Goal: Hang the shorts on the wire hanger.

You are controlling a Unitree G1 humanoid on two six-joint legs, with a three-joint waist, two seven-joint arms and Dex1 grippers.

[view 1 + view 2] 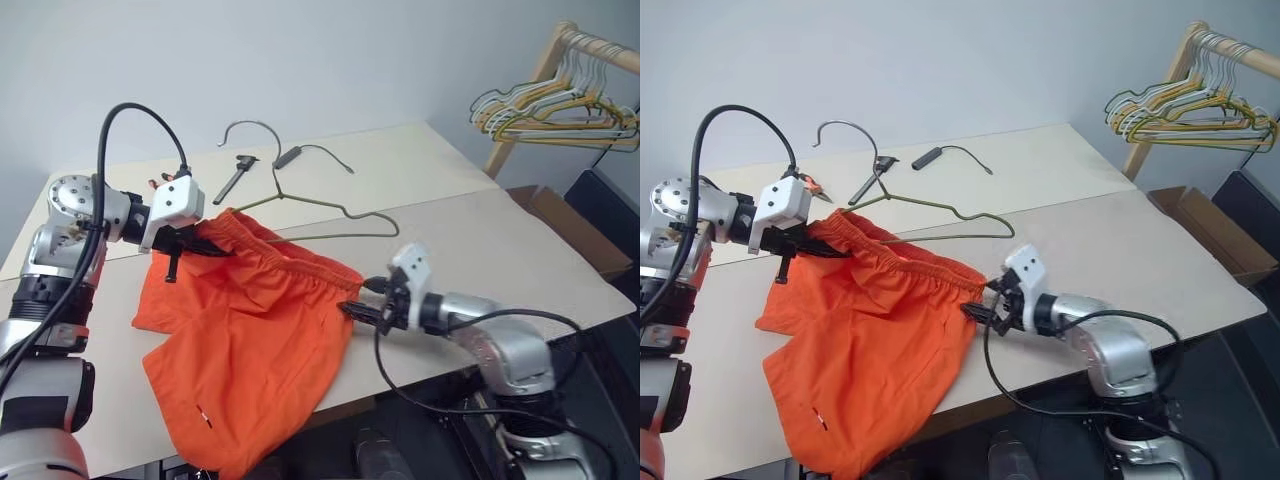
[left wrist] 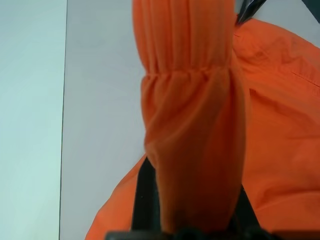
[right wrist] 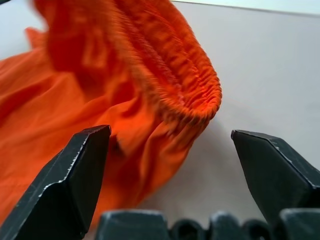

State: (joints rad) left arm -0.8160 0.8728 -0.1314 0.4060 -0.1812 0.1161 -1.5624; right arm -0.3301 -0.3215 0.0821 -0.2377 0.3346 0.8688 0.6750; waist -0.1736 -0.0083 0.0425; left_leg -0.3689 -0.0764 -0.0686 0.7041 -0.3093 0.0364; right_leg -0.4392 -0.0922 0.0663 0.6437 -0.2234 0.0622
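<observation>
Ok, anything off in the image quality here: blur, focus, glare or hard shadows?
Right wrist view: the shorts' waistband and the fabric behind it are smeared, the black fingers sharper. Left wrist view: the gathered fabric close to the lens is soft. Head views: even light, no glare on the table, only faint shadows; the wire hanger reads clearly.

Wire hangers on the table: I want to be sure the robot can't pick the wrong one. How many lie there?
1. The wire hanger lies on the table, its lower wire passing into the shorts' waistband. The rack behind holds more, not counted.
</observation>
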